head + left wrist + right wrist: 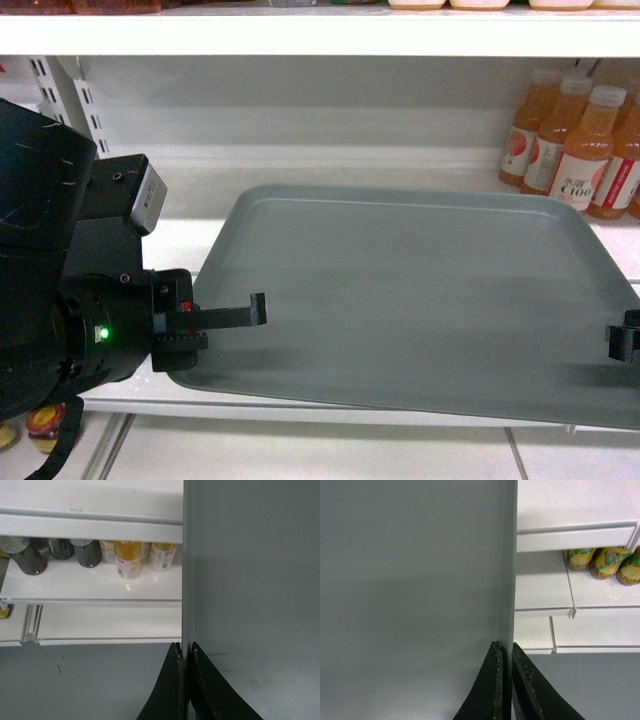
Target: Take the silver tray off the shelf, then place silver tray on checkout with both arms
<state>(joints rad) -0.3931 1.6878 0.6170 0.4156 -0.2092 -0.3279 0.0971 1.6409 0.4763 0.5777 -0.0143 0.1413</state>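
Over the shelf [300, 225], both end effectors (left [185, 652], right [506, 652]) are clamped on the silver tray's [420, 290] rims.

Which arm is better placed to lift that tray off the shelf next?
Neither alone. The left end effector and right end effector each pinch an opposite rim of the silver tray, so both should lift together.

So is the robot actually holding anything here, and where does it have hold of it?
Yes, the silver tray. The left gripper pinches its left rim, and the right gripper pinches its right rim.
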